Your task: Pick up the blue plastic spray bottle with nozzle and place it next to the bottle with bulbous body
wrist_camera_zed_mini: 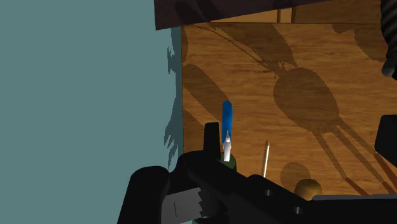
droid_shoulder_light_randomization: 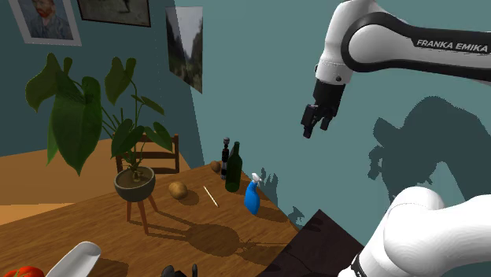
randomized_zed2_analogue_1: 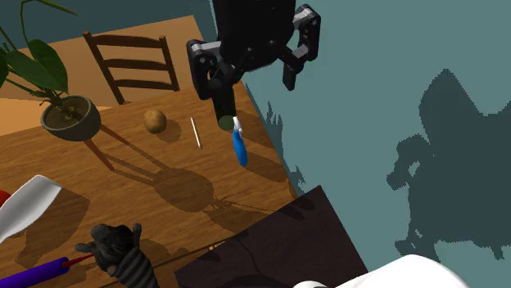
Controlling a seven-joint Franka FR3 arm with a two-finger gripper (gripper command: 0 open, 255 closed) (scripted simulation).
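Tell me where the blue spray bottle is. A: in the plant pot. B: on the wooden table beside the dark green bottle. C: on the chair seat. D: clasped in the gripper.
B: the blue spray bottle stands on the table by the dark green bottle, the open gripper well above it.

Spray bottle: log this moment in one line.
end effector: open, empty, raised | spray bottle: standing on table, untouched | phase: pre-grasp
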